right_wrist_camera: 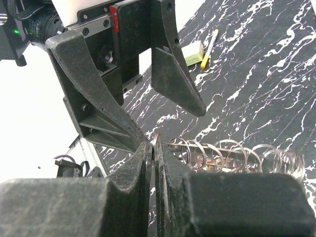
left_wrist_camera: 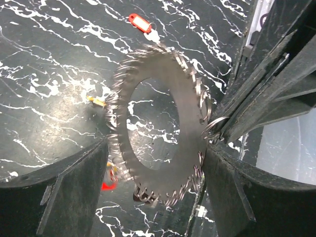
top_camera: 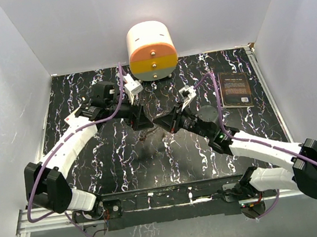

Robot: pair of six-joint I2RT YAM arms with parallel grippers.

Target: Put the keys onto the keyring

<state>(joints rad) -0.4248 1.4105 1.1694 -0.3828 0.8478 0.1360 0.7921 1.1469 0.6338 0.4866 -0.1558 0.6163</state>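
The keyring [left_wrist_camera: 190,113], a flat silver disc with small wire loops round its rim, stands tilted above the table just beyond my left gripper's fingertips. My left gripper [left_wrist_camera: 155,148] is open, with nothing between its fingers. My right gripper [right_wrist_camera: 154,143] is shut on one wire loop at the keyring's rim [right_wrist_camera: 232,157]. Its fingers show in the left wrist view [left_wrist_camera: 256,98]. A red key [left_wrist_camera: 139,22] lies on the table beyond the ring. A yellow key [left_wrist_camera: 98,101] and another red key [left_wrist_camera: 109,183] sit at the ring's left rim, whether hooked on I cannot tell. In the top view both grippers [top_camera: 142,120] [top_camera: 166,123] meet at mid-table.
The cream-and-orange drawer unit [top_camera: 151,52] stands at the back centre. A dark card [top_camera: 237,89] lies at the right. A yellow-tipped pen [right_wrist_camera: 210,45] and a pale yellow block [right_wrist_camera: 192,52] lie on the marbled black table [top_camera: 94,162] behind the left gripper.
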